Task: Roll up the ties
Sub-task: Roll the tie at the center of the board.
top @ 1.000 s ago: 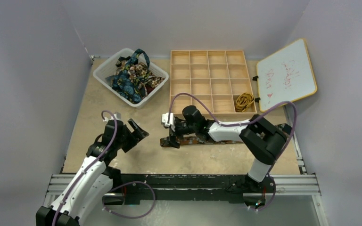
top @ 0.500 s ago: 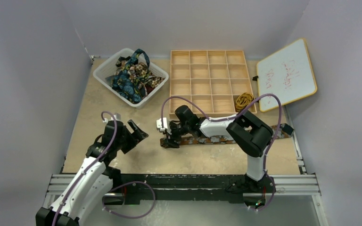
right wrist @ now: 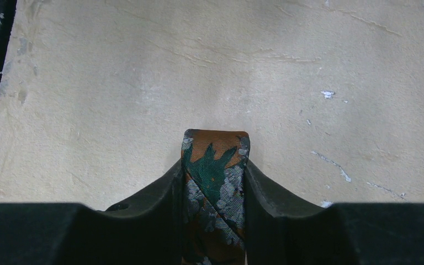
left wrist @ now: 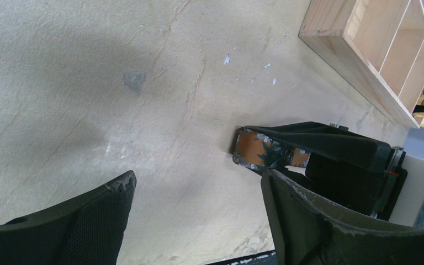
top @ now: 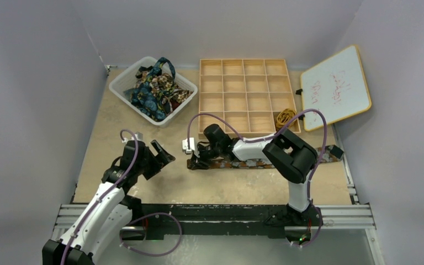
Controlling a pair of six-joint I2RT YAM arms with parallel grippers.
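Top view: right gripper (top: 197,160) sits on the end of a dark brown fabric tie with orange-grey blotches (top: 254,164). The wood-framed whiteboard (top: 335,87) well off to its right has red scribble, can't read it.

Left wrist: left gripper (left wrist: 196,179) gaping, tie end just ahead.

Right wrist: fingers pinching that tie end.

Cloth tie (right wrist: 214,182), rough matt tabletop (right wrist: 143,66)

Table (top: 143,118) with tie (top: 254,164), basket (top: 122,83), tray (top: 200,88)
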